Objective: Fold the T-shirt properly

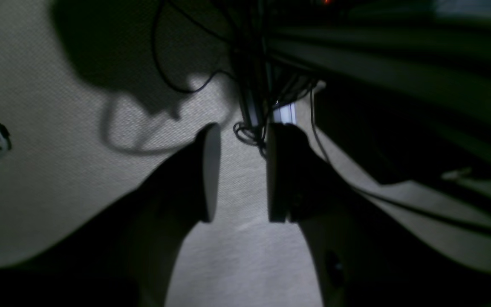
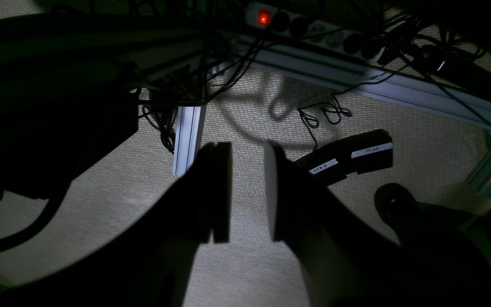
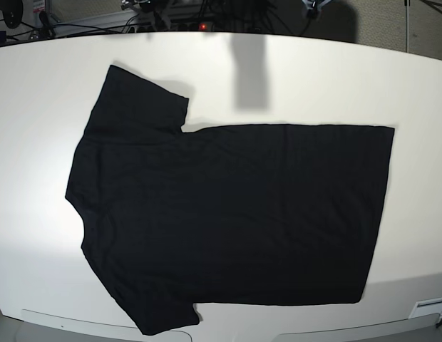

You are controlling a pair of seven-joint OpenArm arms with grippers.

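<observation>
1. The black T-shirt [image 3: 228, 214] is seen spread flat on the white table [image 3: 36, 92] in the base view, plain side up, with the sleeves at the left and the hem at the right.
2. Only the tips of both grippers are seen at the top edge of the base view; the shirt is touched by nothing.
3. The left gripper [image 1: 239, 172] is shown with its fingers [image 1: 209, 170] parted, a clear gap between them and nothing held; only beige carpet [image 1: 58, 128] and cables [image 1: 249, 64] are seen beyond.
4. The right gripper [image 2: 247, 192] is shown likewise with a gap between its fingers [image 2: 220, 192], empty, above the carpet near a power strip [image 2: 313, 27] with a red light.
5. The shirt is seen in neither wrist view, so it lies well apart from both pairs of fingers.
</observation>
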